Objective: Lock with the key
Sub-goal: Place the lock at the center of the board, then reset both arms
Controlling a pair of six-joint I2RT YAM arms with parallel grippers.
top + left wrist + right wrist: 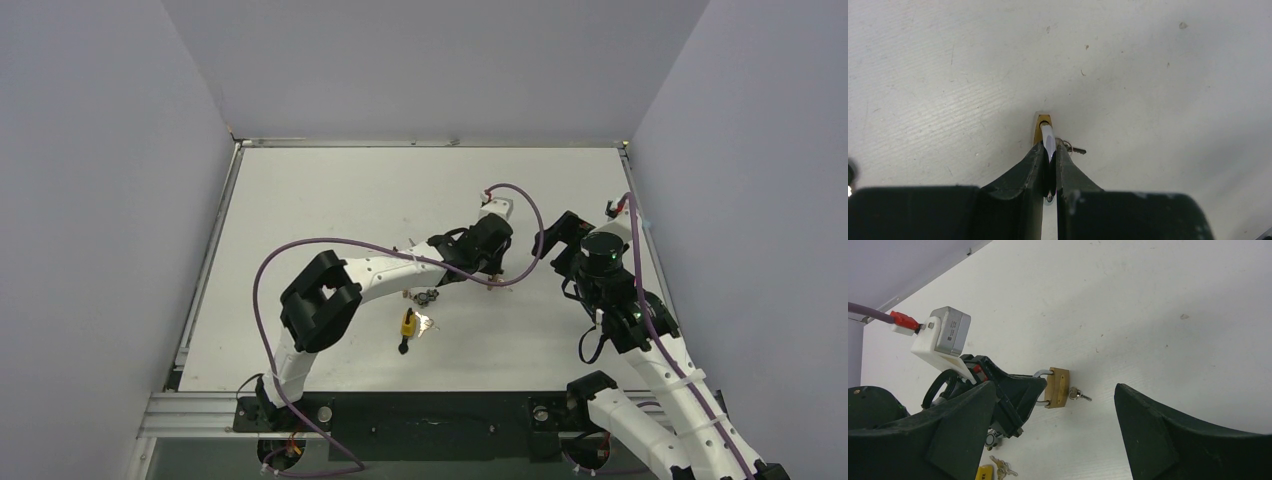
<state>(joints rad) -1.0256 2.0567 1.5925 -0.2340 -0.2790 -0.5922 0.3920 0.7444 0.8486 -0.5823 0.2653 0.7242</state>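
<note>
A small brass padlock [1058,387] is held over the white table with its silver shackle [1042,373] pointing towards my left gripper. My left gripper [1049,150] is shut on the shackle [1048,137], and the brass body [1039,128] shows just beyond the fingertips. A small silver key [1079,395] sticks out at the padlock's far end; it also shows in the left wrist view [1076,149]. My right gripper [1054,388] is open wide, above and short of the padlock and key, touching neither. From above, the left gripper [487,262] and the right gripper [553,242] face each other.
A yellow padlock [408,322] with a bunch of keys [428,322] lies under the left forearm, towards the near edge. A small silver lock [428,297] lies just beyond it. Grey walls enclose the table on three sides.
</note>
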